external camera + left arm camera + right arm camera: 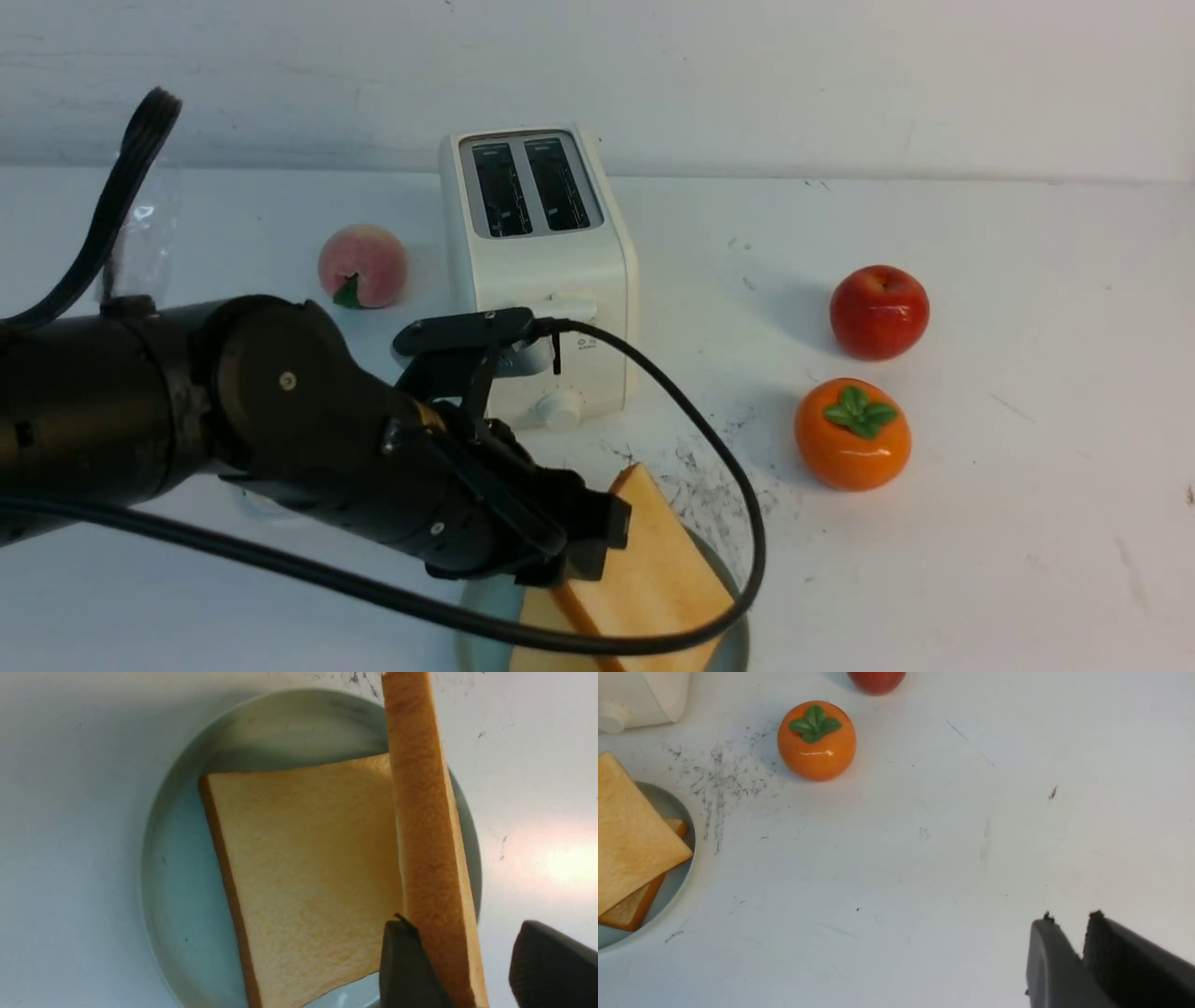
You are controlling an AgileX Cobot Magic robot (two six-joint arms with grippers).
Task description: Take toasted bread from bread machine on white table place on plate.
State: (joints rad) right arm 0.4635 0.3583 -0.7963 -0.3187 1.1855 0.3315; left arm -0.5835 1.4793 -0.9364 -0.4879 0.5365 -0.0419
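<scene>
On the plate (177, 896) one toasted bread (303, 872) slice lies flat; a second slice (425, 826) leans between the spread fingers of the left gripper (462, 924). Well apart from the plate, the right gripper (1071, 917) has its fingers nearly touching, empty. The bread machine (537, 271) stands beyond the plate.

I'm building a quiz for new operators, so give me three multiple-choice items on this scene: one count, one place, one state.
1. How many slices of toasted bread are at the plate? A. one B. two C. three
2. Where is the peach? A. on the plate B. on the robot's left of the bread machine C. on its right
3. The bread machine's slots are: A. both empty B. both full C. one full
Key: 1 B, one lies flat, another leans tilted over it; 2 B, the front view shows it there; 3 A, both slots look dark and bare.
</scene>
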